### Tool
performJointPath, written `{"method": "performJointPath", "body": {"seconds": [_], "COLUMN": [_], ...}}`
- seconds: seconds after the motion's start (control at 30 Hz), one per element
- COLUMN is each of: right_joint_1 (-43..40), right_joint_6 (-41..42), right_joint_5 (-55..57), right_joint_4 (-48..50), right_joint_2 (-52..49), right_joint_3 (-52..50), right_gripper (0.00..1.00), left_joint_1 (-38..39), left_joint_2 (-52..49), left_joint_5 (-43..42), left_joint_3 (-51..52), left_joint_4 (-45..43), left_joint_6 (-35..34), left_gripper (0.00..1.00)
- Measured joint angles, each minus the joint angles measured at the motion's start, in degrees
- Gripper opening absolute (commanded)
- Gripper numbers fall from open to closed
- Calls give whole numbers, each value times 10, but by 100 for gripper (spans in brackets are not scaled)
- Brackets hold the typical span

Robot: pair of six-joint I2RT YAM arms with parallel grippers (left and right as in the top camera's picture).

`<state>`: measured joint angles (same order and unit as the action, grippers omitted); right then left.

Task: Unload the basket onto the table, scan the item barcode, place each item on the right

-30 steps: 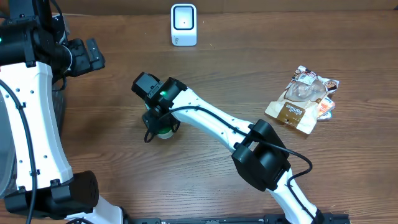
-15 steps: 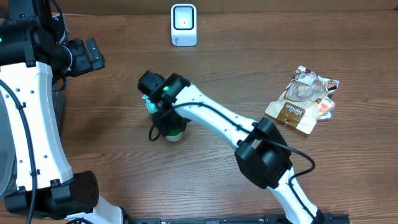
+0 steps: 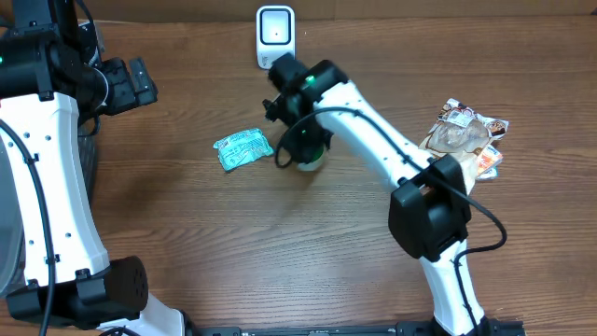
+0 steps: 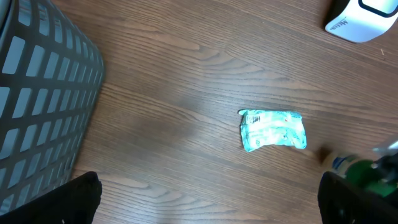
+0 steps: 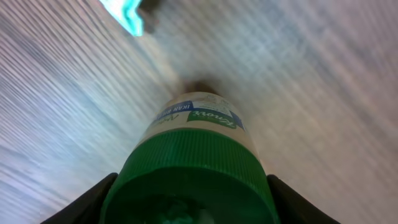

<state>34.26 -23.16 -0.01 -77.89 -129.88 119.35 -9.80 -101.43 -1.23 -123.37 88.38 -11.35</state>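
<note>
The right hand (image 3: 305, 142) is clamping the green-capped bottle (image 5: 196, 124) by its cap in the upper middle of the overhead frame, just below the white scanner (image 3: 276, 37) and right of a teal packet (image 3: 242, 149) lying on the bench (image 3: 187, 243). The left hand (image 3: 142, 82) is hanging at the upper left, fingers spread wide apart.

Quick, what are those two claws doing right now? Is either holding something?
Left gripper: open, holding nothing.
Right gripper: closed on the green-capped bottle.
</note>
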Motion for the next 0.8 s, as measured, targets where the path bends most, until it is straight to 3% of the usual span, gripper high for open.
{"method": "performJointPath", "body": {"seconds": [0.13,0.3,0.47,0.53,0.57,0.6,0.7,0.8], "right_joint_1": [-33,-72,-94,-98,-99,-99,-98,-97], "right_joint_6": [-111,-236,-299,-318,-325,-330,-336,-286], "right_joint_5": [-41,-86,-99,-101,-101,-101,-102,-102], "right_joint_4": [3,2,-2,-1,-1,1,10,15], "right_joint_2": [0,0,1,1,1,1,1,1], "right_joint_3": [0,0,0,0,0,0,0,1], "right_gripper": [69,70,75,78,93,100,100,100], "left_joint_1": [0,0,0,0,0,0,0,0], "left_joint_2": [0,0,0,0,0,0,0,0], "left_joint_5": [0,0,0,0,0,0,0,0], "left_joint_3": [0,0,0,0,0,0,0,0], "left_joint_4": [0,0,0,0,0,0,0,0], "left_joint_6": [0,0,0,0,0,0,0,0], "left_gripper": [100,100,100,100,100,100,100,100]}}
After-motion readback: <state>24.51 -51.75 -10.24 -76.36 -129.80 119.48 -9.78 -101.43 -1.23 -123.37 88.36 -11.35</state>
